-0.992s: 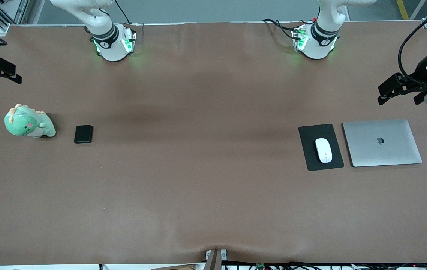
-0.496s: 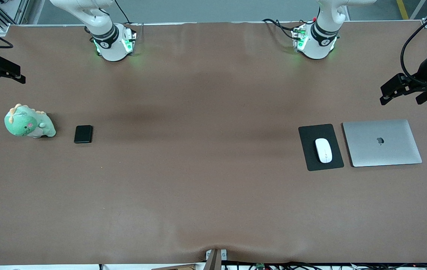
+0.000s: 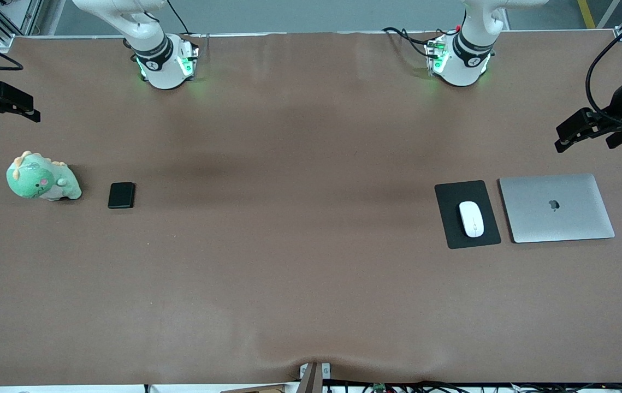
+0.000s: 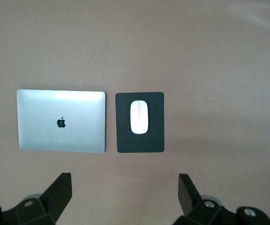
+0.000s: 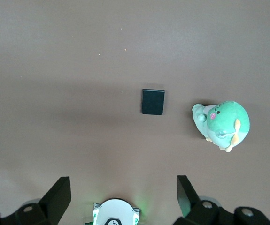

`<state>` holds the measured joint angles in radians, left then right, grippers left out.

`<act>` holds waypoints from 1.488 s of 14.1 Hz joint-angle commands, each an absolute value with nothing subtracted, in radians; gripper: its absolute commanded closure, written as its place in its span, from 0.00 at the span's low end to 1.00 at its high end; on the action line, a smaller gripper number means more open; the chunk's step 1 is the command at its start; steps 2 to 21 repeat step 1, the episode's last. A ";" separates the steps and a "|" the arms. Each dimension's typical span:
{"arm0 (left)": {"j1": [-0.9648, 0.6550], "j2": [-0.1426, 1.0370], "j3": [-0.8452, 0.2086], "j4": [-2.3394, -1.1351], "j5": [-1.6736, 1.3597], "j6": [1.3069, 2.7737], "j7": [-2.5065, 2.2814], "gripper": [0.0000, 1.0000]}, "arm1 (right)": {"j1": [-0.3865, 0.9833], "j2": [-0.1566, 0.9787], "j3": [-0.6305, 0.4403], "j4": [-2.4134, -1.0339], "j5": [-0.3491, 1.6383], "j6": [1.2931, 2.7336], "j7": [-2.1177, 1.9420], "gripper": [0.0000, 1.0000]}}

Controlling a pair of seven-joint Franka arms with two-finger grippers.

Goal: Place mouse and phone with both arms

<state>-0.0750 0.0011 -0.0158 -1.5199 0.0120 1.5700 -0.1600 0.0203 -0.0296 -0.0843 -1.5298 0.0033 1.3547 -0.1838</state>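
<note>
So both arms are parked up high and out wide at the ends of the bench [image 3: 300,284], neither touching anything. The left gripper [image 3: 575,131] hangs in the air over the brown surface at the left arm's end, above the laptop's area, and from its wrist camera you can see its jaws spread wide with nothing between them. The right gripper [image 3: 13,103] is over the edge of the bench at the right arm's end, jaws also wide apart and holding nothing. The mouse [image 3: 471,219] sits on a black mouse pad [image 3: 452,194], roughly in the middle of it, lying lengthwise along the pad. Just beside the pad, toward the left arm's end, is a closed silver laptop [image 3: 556,207], lid up, close to the pad but with a thin gap between them. Way over toward the right arm's end, the phone [image 3: 121,195] lies flat on the bench, and near it, closer to that end, there's a little green plush dinosaur [image 3: 40,181], not touching the phone.
</note>
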 commanded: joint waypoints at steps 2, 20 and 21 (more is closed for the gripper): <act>-0.072 -0.003 -0.017 -1.503 0.006 1.548 -0.176 0.00 | 0.032 -0.057 -0.092 -1.555 -0.008 1.365 -0.176 0.00; -0.072 -0.003 -0.017 -1.503 0.006 1.548 -0.176 0.00 | 0.032 -0.057 -0.092 -1.555 -0.008 1.365 -0.176 0.00; -0.072 -0.003 -0.017 -1.503 0.006 1.548 -0.176 0.00 | 0.032 -0.057 -0.092 -1.555 -0.008 1.365 -0.176 0.00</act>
